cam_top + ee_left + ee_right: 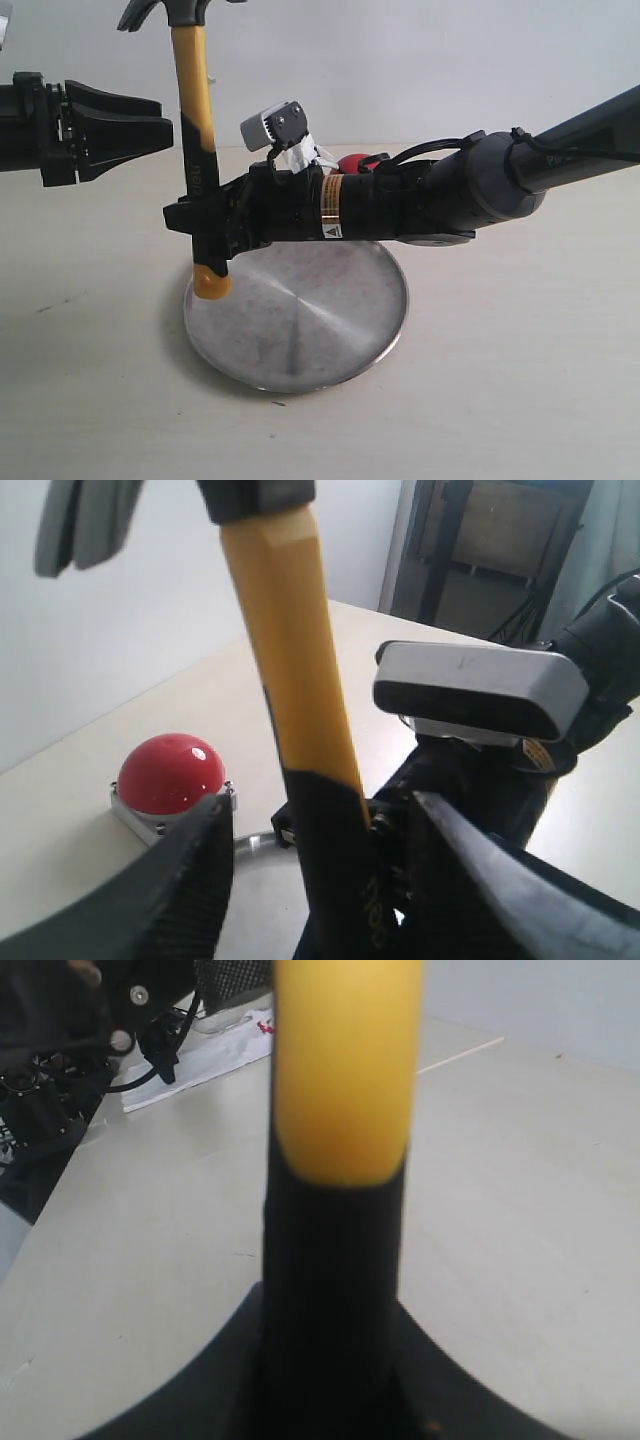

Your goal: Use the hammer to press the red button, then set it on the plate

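**Hammer held upright over the plate's edge**

The right gripper [204,222] reaches across the middle and is clamped on the black handle of the hammer [192,80], low down near its yellow end. The tool stands upright, head high, its yellow tip hanging just above the left rim of the plate [330,340] without touching it. To my eye that low grip leaves the head free to swing. The red button [170,773] sits on the table just behind the plate, partly hidden by the right arm. The left gripper [160,125] hovers beside the hammer's neck, its claw spread apart and holding nothing, probably about to grasp it.

I count one hammer, one button, one plate, two grippers.
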{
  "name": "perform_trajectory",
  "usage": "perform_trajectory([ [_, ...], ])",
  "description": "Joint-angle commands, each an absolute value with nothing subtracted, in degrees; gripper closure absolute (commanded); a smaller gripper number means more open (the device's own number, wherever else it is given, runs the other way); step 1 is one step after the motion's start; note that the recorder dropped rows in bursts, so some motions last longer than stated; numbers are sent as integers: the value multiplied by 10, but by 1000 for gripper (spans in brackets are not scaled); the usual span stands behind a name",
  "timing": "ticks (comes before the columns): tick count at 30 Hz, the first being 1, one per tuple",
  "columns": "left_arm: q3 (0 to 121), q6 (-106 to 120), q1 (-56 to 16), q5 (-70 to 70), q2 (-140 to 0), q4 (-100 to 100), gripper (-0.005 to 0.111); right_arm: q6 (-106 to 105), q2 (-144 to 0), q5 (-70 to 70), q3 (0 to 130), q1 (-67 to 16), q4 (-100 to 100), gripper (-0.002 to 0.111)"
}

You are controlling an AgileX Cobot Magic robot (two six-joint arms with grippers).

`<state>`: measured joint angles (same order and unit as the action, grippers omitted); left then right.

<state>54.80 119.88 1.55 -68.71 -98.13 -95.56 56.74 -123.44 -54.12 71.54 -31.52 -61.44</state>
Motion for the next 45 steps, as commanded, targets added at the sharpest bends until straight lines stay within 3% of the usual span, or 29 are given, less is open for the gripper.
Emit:
perform_trajectory([
  [1, 553, 1199, 17, -689, -981, -958, 54, 562, -1220, -580, 719, -312, -605, 108],
  [19, 553, 1201, -3, -700, -985, -918, 54, 562, -1220, -666, 719, -312, -628, 108],
  [32, 553, 1201, -66, -700, -985, -937, 54, 562, -1220, -700, 719, -312, -633, 108],
  [45, 553, 1200, -69, -700, -985, -947, 54, 562, -1220, -700, 719, -312, -644, 108],
])
